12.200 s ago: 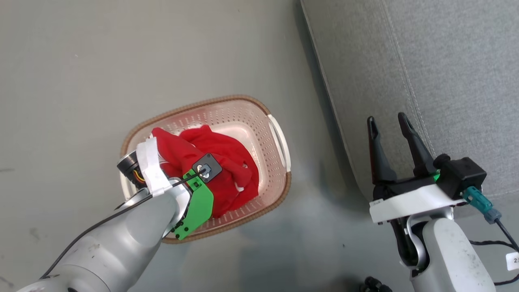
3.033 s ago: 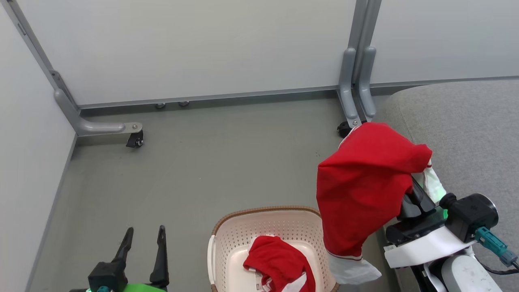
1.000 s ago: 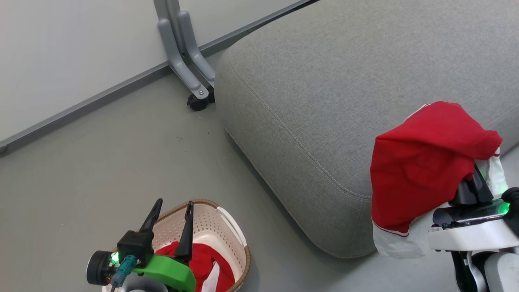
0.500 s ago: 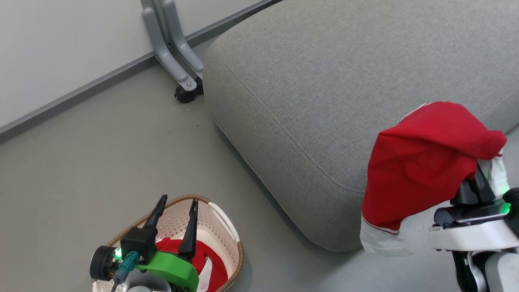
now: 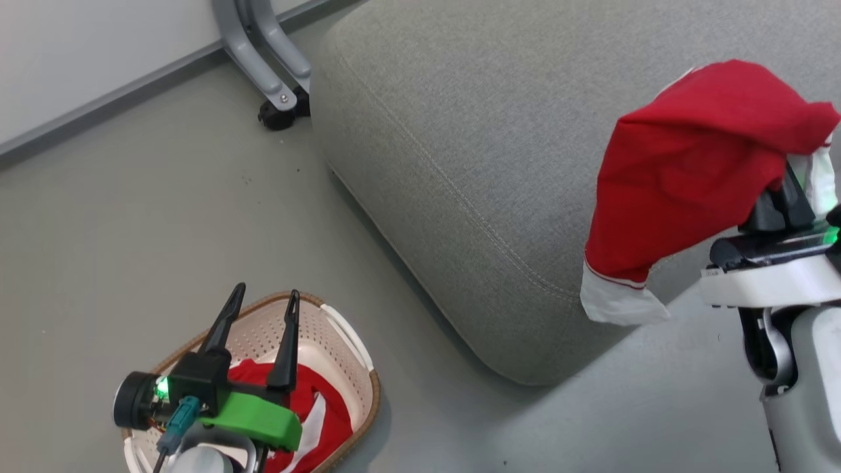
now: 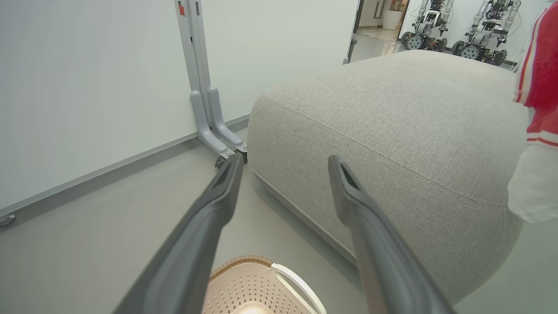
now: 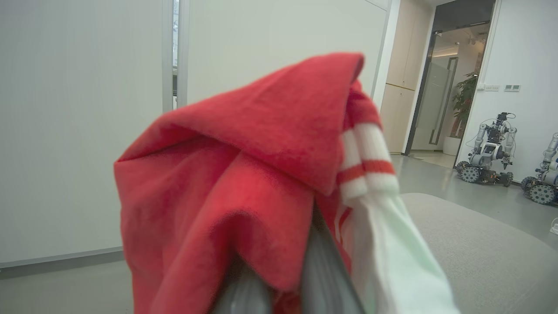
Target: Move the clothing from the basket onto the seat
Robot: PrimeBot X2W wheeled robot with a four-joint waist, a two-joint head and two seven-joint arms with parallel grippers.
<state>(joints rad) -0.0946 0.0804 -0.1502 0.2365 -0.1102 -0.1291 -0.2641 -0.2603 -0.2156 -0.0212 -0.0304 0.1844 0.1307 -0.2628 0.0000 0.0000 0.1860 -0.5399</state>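
A red garment with white panels [image 5: 690, 164] hangs draped over my right gripper [image 5: 778, 190], which is shut on it above the near edge of the light-grey seat [image 5: 473, 131]. The cloth hides the fingertips. In the right wrist view the same garment [image 7: 244, 183] covers the fingers [image 7: 322, 279], with the seat [image 7: 479, 244] beyond. My left gripper [image 5: 261, 299] stands open and empty above the cream basket [image 5: 373, 394], where a second red garment [image 5: 315, 407] lies. In the left wrist view my left gripper [image 6: 285, 159] stands open over the basket's rim [image 6: 244, 261], facing the seat [image 6: 392, 122].
A pale partition wall stands behind, and its grey foot with a black caster [image 5: 272, 98] rests by the seat's far corner. Grey floor lies between the basket and the seat. Other wheeled robots [image 7: 488, 152] are parked far off near a doorway.
The head camera has shifted a little. My right gripper has carried the red garment up and further over the seat. The left gripper stays open above the basket.
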